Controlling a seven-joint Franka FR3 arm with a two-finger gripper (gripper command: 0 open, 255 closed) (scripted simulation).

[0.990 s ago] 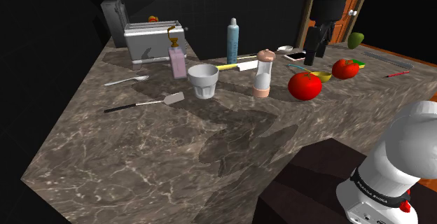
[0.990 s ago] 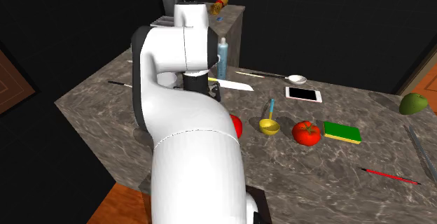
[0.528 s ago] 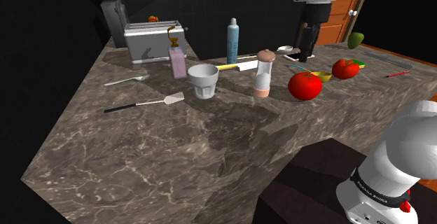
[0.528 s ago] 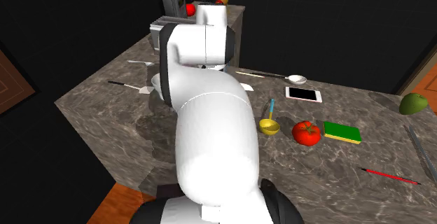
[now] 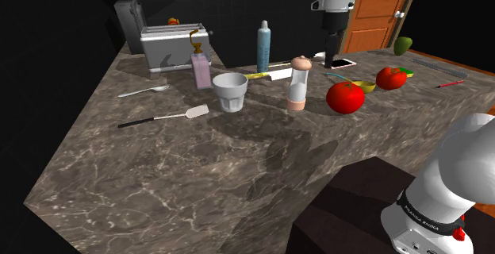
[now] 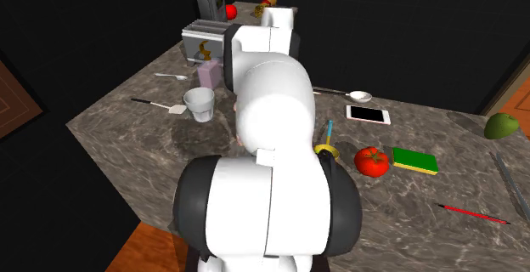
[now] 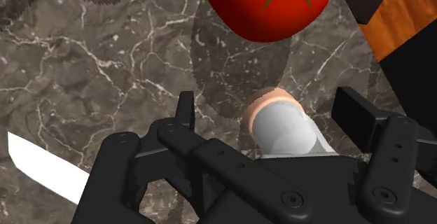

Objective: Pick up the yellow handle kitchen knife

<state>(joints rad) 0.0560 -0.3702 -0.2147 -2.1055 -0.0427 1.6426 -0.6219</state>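
Note:
The knife lies flat on the marbled counter between the blue bottle and the pink-capped shaker; its yellow handle points toward the white cup and its white blade toward the shaker. My black gripper hangs well above the counter, to the shoulder view's right of the knife and above the shaker. In the wrist view the gripper is open; its fingers stand apart with nothing held. Far below them I see the shaker, a red tomato, and the knife's blade tip off to one side.
A toaster, pink bottle, white cup, blue bottle, spoon and spatula crowd the knife's side. Phone, two tomatoes, a yellow scoop and green sponge lie beyond.
The arm has swung toward the shoulder view's left and come down a little, carrying the gripper from beside the tomatoes to above the shaker, closer to the knife. The fingers hold nothing throughout.

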